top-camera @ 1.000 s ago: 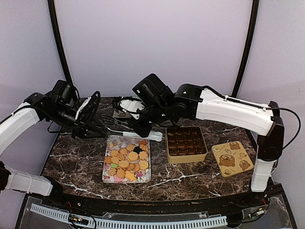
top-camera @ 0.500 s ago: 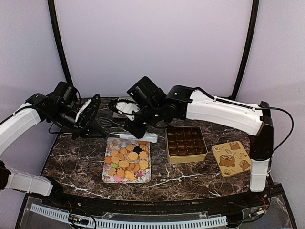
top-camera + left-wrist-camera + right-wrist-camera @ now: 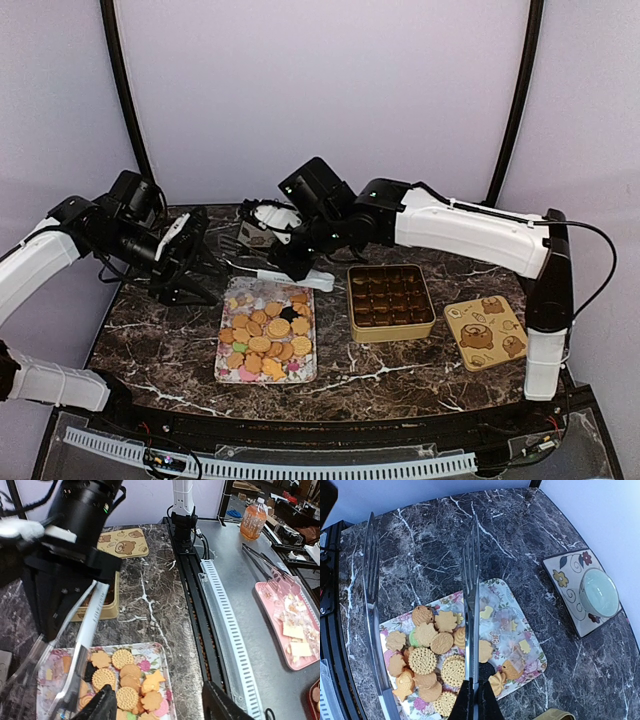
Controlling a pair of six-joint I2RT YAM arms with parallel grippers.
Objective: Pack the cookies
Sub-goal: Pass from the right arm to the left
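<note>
The cookies [image 3: 262, 335] lie heaped on a floral tray [image 3: 226, 376] left of centre. They also show in the left wrist view [image 3: 127, 680] and the right wrist view [image 3: 427, 652]. My right gripper [image 3: 300, 266] is shut on metal tongs [image 3: 290, 279] with a white handle and holds them above the tray's far edge. In the right wrist view the tongs [image 3: 471, 595] stand spread open over the cookies, touching none. My left gripper [image 3: 186, 268] is open and empty beside the tray's far left corner; its fingers [image 3: 102, 707] frame the tray [image 3: 169, 680].
A gold tin [image 3: 390, 302] with several dark compartments stands right of the tray. Its bear-printed lid [image 3: 487, 332] lies further right. A small patterned plate with a bowl [image 3: 262, 224] sits at the back. Clear wrappers [image 3: 507, 622] lie on the tray's far end.
My right gripper swung the tongs left, then back right over the tray's far edge. My left gripper opened wider beside the tray's far left corner.
</note>
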